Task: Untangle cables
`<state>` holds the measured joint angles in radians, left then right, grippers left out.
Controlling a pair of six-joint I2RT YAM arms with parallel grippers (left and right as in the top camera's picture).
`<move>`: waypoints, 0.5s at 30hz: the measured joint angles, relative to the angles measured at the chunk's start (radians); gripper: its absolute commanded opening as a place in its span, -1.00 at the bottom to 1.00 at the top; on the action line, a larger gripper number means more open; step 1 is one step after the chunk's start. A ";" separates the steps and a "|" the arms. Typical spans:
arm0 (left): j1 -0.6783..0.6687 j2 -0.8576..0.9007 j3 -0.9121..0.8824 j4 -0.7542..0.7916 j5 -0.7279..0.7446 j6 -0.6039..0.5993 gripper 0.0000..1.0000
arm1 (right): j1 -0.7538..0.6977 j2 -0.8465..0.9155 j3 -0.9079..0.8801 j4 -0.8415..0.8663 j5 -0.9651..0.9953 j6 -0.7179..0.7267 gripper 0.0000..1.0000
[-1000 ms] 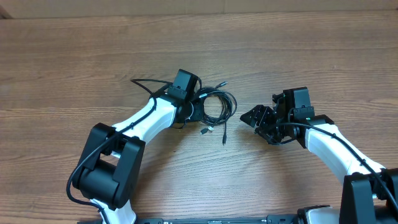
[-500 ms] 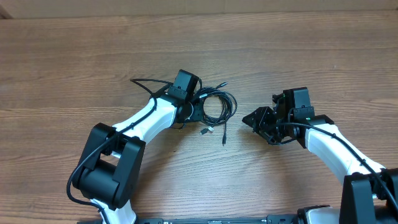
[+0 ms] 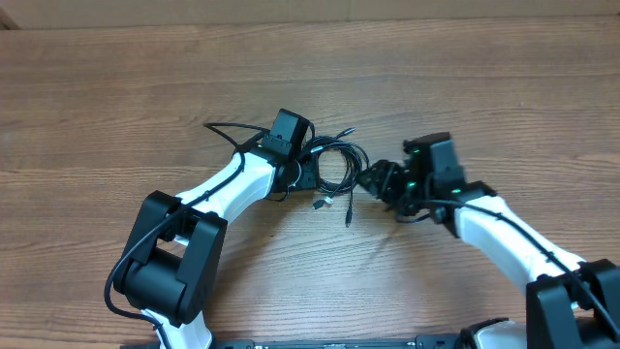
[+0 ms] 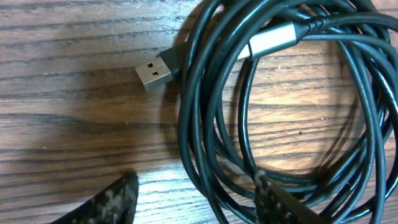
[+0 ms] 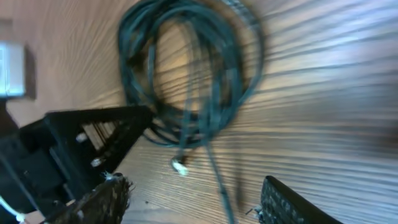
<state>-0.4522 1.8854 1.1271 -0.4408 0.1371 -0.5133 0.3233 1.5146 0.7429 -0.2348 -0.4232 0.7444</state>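
The cables (image 3: 339,153) lie as one black coil on the table between both arms, with loose ends (image 3: 349,207) trailing toward the front. In the left wrist view the coil (image 4: 205,124) fills the right half of the frame, showing a USB plug (image 4: 153,72) and a silver plug (image 4: 271,41). My left gripper (image 4: 196,200) stands open at the coil's left edge, with several strands running between its fingers (image 4: 113,202). My right gripper (image 3: 370,179) is open just right of the coil. In its blurred view a cable tail (image 5: 217,177) passes between the fingers (image 5: 291,202).
The wooden table (image 3: 145,87) stretches all around. The left gripper's black body (image 5: 62,149) shows in the right wrist view, close beside the coil (image 5: 186,74). A thicker black wire (image 3: 225,129) on the left arm juts out to the left.
My right gripper has swung left across the table and now sits right next to the coil. The left arm and the coil stay where they were.
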 measured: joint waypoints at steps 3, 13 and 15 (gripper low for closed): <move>0.000 0.000 0.003 0.003 0.000 0.004 1.00 | 0.053 0.000 0.000 0.044 0.036 0.008 0.33; 0.000 0.000 0.006 0.004 -0.001 0.008 0.99 | 0.109 0.000 0.000 0.050 0.162 0.061 1.00; 0.000 0.000 0.006 0.004 -0.001 0.008 0.99 | 0.109 0.000 0.000 0.047 0.168 0.063 1.00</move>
<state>-0.4522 1.8851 1.1332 -0.4370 0.1364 -0.5056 0.4328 1.5146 0.7429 -0.1883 -0.2550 0.8074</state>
